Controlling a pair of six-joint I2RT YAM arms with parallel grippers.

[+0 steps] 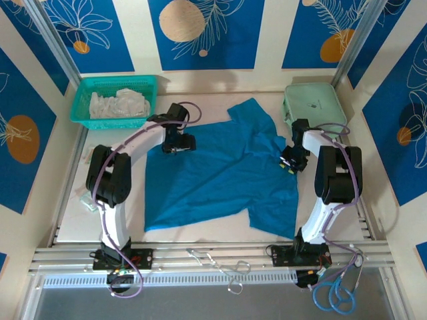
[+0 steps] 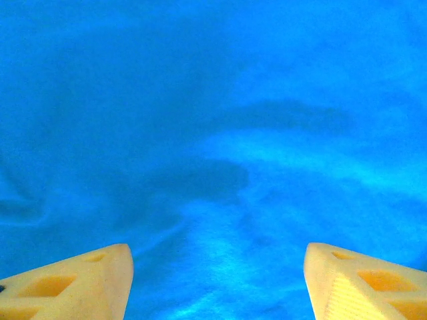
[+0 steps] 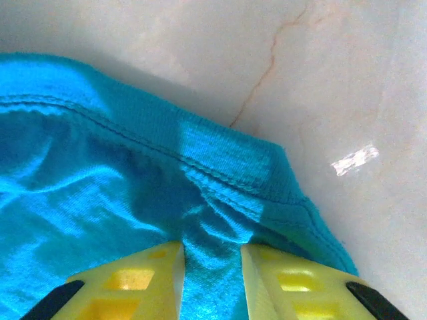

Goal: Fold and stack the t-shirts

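One t-shirt [image 1: 220,177], thin, limp, light; best grabbed at hems. Right gripper [image 3: 212,260] is part open by its hemmed edge; left gripper [image 2: 219,273] hangs over its cloth, jaws apart.

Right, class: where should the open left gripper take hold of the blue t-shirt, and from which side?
Probably best: take the t-shirt by its straight left edge, approaching low from the left. Under the open left gripper the cloth lies nearly flat, nothing to pinch; that edge lies free on the table, opposite the stitched edge the right gripper is near.
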